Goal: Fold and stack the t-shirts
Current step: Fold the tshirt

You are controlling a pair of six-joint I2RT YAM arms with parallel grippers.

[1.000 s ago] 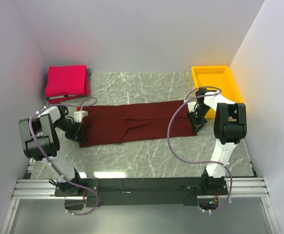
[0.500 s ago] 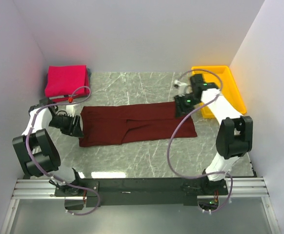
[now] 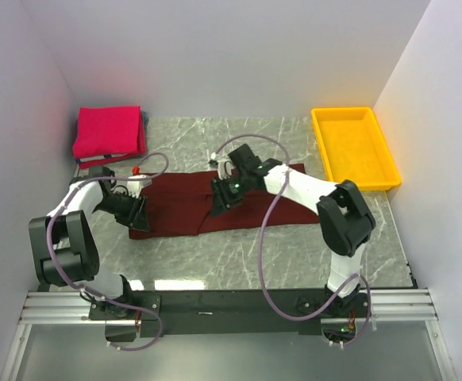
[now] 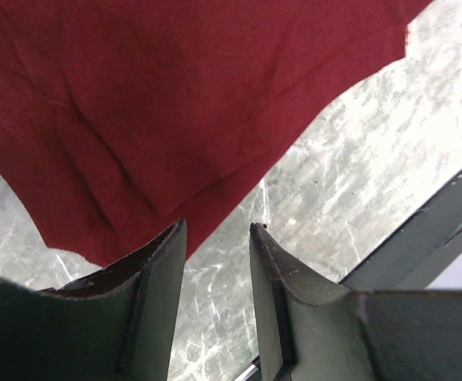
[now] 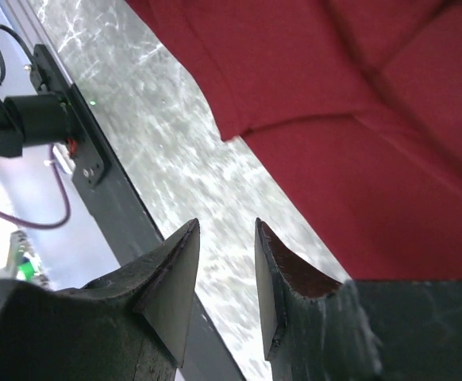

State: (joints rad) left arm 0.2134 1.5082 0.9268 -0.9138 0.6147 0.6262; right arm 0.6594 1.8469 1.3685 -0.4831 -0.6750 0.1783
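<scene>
The dark maroon t-shirt [image 3: 175, 205] lies flat as a long band across the middle of the table. The pinkish-red t-shirt [image 3: 108, 131] sits folded at the back left corner. My left gripper [image 3: 138, 213] is open and empty at the maroon shirt's left end; in the left wrist view the gripper [image 4: 217, 230] has the shirt's edge [image 4: 175, 103] just beyond its tips. My right gripper [image 3: 219, 197] is open and empty, low over the shirt's middle; in the right wrist view the gripper [image 5: 227, 226] is over bare marble beside the shirt's near edge [image 5: 334, 119].
A yellow plastic tray [image 3: 354, 147] stands at the back right. White walls close the left, back and right sides. The marble table [image 3: 239, 254] ends at a metal rail [image 3: 231, 302] in front, where the arm bases are bolted.
My right arm has swept left from the shirt's right end to its middle. My left gripper rose a little at the shirt's left end.
</scene>
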